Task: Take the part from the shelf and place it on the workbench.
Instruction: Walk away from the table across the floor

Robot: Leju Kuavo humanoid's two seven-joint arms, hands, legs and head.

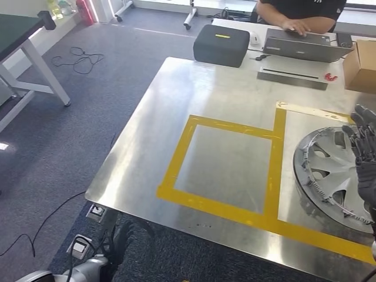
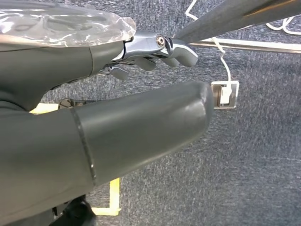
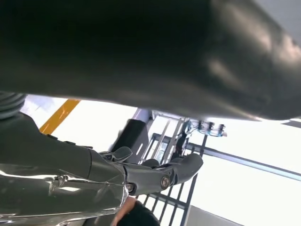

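Note:
The part, a silver hubcap (image 1: 330, 176), lies flat on the steel workbench (image 1: 212, 94), inside the right-hand yellow-taped field. My right hand (image 1: 366, 155) hovers at the hubcap's right side with its dark fingers spread and upright; in the right wrist view its fingers (image 3: 152, 174) are stretched out with nothing between them and the thumb. My left hand (image 1: 118, 242) hangs below the bench's front edge over the carpet; its thumb (image 2: 142, 122) and fingers (image 2: 160, 49) are extended and hold nothing.
Yellow tape (image 1: 275, 170) frames a bare square left of the hubcap. At the bench's far end stand a black case (image 1: 221, 44), a laptop (image 1: 306, 46) with a person (image 1: 301, 14) at it, and a cardboard box (image 1: 361, 64). A floor socket (image 2: 223, 94) and cables lie on the carpet.

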